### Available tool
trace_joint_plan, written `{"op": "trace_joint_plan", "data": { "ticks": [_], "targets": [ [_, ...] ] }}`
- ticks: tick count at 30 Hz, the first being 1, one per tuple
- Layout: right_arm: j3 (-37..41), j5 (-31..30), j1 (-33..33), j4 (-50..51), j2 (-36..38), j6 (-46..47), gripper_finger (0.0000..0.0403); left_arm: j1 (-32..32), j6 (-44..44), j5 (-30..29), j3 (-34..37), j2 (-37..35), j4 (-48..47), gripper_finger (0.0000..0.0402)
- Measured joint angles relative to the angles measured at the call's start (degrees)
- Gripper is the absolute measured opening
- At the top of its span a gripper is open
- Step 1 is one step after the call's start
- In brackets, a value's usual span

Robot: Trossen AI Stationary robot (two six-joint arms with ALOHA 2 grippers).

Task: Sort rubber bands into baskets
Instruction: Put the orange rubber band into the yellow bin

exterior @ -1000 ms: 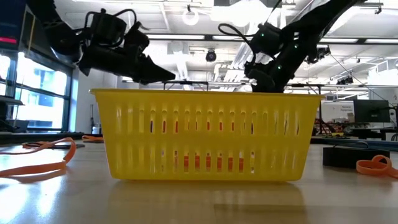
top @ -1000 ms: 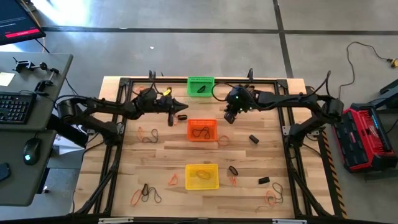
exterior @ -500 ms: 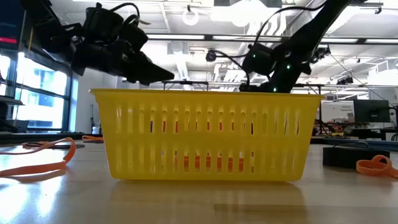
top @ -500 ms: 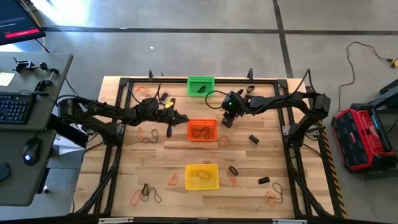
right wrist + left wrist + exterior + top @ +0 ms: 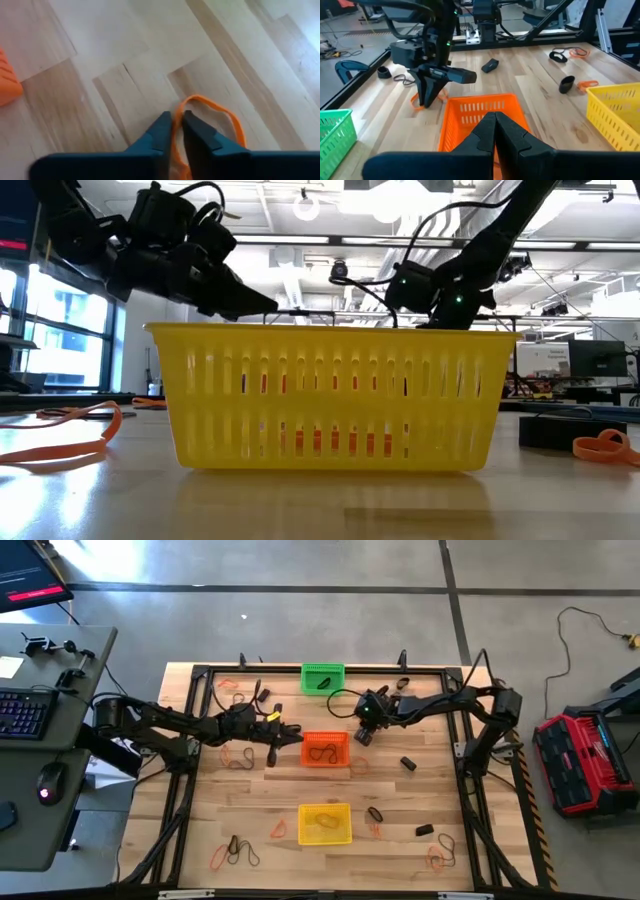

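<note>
My right gripper [image 5: 176, 116] is down at the table beside the far right corner of the orange basket [image 5: 308, 762], shut on a thin orange rubber band [image 5: 220, 107]. My left gripper [image 5: 296, 732] hovers at the orange basket's left side, shut, with nothing visible between its fingers [image 5: 495, 125]. The green basket [image 5: 322, 667] stands at the far edge and the yellow basket [image 5: 325, 808] toward the near edge. Other rubber bands, orange [image 5: 238, 755] and thick black [image 5: 408, 762], lie loose on the table. My right gripper pinches one strand of the orange band's loop [image 5: 186, 100] between its two fingertips. The fingers come from above, pointing down at the wood. The rest of the loop lies flat on the table beyond the fingers.
The orange basket holds a dark band [image 5: 320, 752] and the green basket a black one [image 5: 323, 683]. More bands lie near the table's front edge [image 5: 232, 848] and at the front right [image 5: 435, 858]. A black frame [image 5: 190, 740] borders the table.
My right gripper has gone down, ending at the table beside the orange basket. My left arm has swung a little toward the near edge, its gripper staying by the orange basket.
</note>
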State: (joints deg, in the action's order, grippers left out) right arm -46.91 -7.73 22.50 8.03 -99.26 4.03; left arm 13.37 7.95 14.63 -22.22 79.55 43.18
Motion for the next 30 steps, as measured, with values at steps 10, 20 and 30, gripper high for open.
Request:
{"op": "trace_joint_plan", "data": {
  "ticks": [10, 20, 30],
  "targets": [
    [-5.13, -1.46, -2.0, 6.56, 8.31, -1.48, 0.0002, 0.02, -1.78, -0.5, 0.0, 0.0, 0.0, 0.0],
    [-11.29, 1.75, -12.25, 10.91, 13.53, 1.58, 0.0, 0.02, -2.86, -2.18, 0.0, 0.02, 0.07, 0.0],
    [-12.11, 6.28, -26.81, 8.02, 13.44, 13.41, 0.0, 0.02, -2.93, -3.34, -0.01, 0.04, 0.51, 0.0]
  ]
}}
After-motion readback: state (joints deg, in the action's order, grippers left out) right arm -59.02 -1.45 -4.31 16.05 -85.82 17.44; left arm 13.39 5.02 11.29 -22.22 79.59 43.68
